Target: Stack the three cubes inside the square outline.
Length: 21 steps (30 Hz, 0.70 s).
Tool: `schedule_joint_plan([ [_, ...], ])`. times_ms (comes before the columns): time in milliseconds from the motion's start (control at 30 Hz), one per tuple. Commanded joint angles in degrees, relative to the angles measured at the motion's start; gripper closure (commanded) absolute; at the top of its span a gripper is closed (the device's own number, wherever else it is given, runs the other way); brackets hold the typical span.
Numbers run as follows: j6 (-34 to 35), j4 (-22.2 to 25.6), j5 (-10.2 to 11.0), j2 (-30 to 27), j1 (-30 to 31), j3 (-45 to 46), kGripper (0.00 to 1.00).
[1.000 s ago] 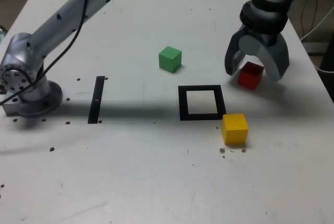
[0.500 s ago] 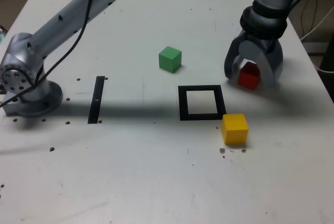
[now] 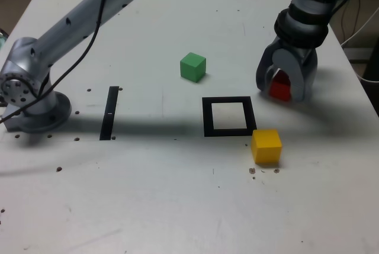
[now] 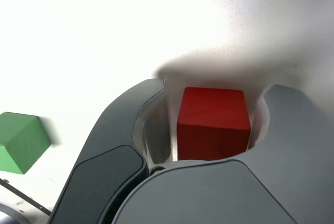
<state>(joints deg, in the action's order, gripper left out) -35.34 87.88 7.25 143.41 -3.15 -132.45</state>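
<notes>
Red cube (image 3: 280,90) sat on the table (image 3: 177,206) at the exterior view's far right, where your gripper (image 3: 284,88) straddled it, fingers (image 4: 122,130) narrowed around it; whether they gripped it could not be told. Green cube (image 3: 193,67) lay far-left of the square outline (image 3: 228,116), yellow cube (image 3: 266,145) at its near-right corner

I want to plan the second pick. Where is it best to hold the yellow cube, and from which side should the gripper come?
Probably from straight above, jaws closing on two opposite upright faces of the yellow cube. It sits flat with its top free. One corner lies next to the square outline, so the faces turned away from that corner look easier.
</notes>
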Motion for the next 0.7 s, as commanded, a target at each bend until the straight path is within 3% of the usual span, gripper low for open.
schedule_joint_plan([
  [0, 0.08, -0.07, 0.02, -0.46, 0.07, 0.09, 0.52],
  [433, 0.22, 0.02, -0.09, -1.43, 0.16, 0.14, 0.52],
  [667, 3.71, 0.78, 0.26, -6.02, 0.64, 4.20, 0.52],
])
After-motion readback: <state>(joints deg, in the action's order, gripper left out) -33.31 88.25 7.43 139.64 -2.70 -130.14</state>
